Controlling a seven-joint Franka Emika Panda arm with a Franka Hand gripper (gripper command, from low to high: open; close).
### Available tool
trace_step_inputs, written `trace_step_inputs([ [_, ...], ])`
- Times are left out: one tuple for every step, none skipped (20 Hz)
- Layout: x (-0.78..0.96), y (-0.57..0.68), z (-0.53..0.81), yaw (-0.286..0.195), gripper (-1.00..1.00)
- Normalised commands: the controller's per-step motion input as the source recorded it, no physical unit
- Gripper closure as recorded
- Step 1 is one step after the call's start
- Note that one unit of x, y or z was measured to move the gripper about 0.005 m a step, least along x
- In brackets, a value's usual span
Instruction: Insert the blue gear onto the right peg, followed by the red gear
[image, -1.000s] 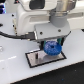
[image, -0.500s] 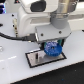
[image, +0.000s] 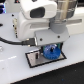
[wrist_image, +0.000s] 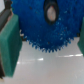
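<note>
The blue gear (image: 51, 52) is held in the tool (image: 51, 48) over the grey plate (image: 35, 58). The bore should be centred before lowering; the peg is hidden.

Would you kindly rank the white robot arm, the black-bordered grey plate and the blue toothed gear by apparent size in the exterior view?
White robot arm (possibly nearer)
black-bordered grey plate
blue toothed gear

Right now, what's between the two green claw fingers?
The blue gear sits between the claw's green fingers; the wrist view shows it best.
</note>
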Motion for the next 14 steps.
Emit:
trace_step_inputs([
  [0.04,0.04,-0.13,0.0,1.0],
  [0.03,0.02,-0.01,0.0,1.0],
  [0.06,0.09,-0.05,0.0,1.0],
  [-0.01,0.06,0.28,0.0,-1.0],
  [-0.02,0.08,0.46,0.0,-1.0],
  [0.0,0.09,0.61,0.0,-1.0],
  [-0.03,0.13,0.62,0.0,-1.0],
  [-0.03,0.16,0.66,0.0,-1.0],
  [-0.11,0.16,0.62,0.0,-1.0],
  [-0.14,0.17,0.63,0.0,-1.0],
  [-0.1,0.21,0.65,0.0,-1.0],
  [-0.23,0.17,0.44,0.0,-1.0],
  [-0.35,0.12,0.39,0.0,-1.0],
  [-0.4,0.15,0.28,0.0,-1.0],
])
